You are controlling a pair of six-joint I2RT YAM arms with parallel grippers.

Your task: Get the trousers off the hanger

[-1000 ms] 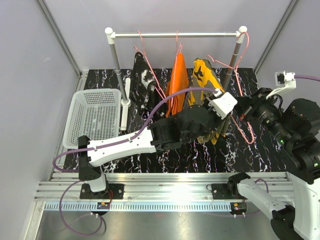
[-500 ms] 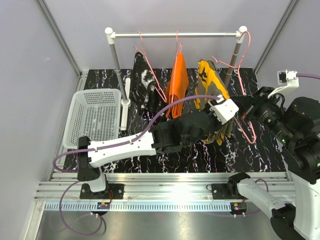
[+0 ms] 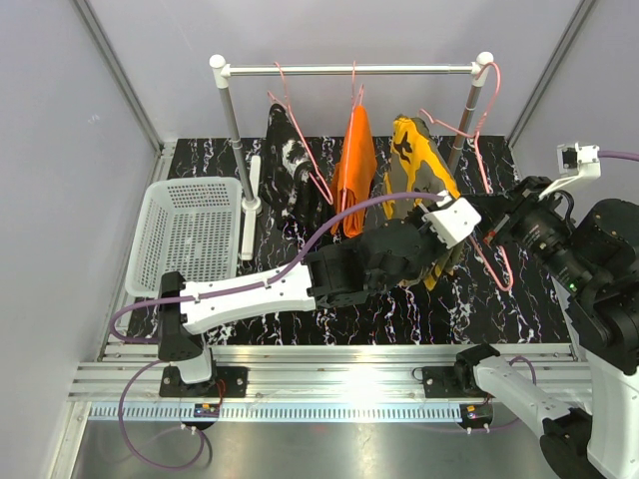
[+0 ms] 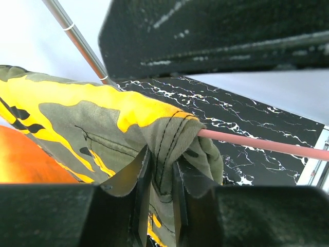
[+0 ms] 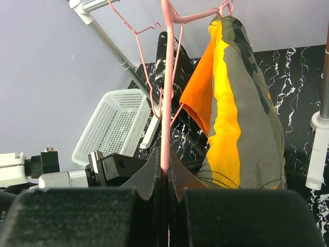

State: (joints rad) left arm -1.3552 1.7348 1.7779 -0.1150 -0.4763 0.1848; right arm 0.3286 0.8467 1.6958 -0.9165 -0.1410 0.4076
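The yellow-and-olive camouflage trousers (image 3: 417, 165) hang over a pink hanger (image 3: 491, 261) at the right of the rail. My left gripper (image 4: 160, 177) is shut on a fold of these trousers (image 4: 103, 118), right where the pink hanger bar (image 4: 267, 145) comes out of the cloth. My right gripper (image 5: 164, 172) is shut on the pink hanger's wire (image 5: 165, 92), with the camouflage trousers (image 5: 241, 103) hanging just right of it. The plain orange trousers (image 3: 354, 165) and the black trousers with white splashes (image 3: 288, 160) hang on their own pink hangers further left.
A white clothes rail (image 3: 349, 70) on two posts spans the back of the black marbled table (image 3: 399, 309). A white perforated basket (image 3: 190, 235) stands at the left. Grey walls close in the sides and back.
My left gripper, holding the camouflage trousers, has barely moved. The right arm has drawn slightly right with the hanger.
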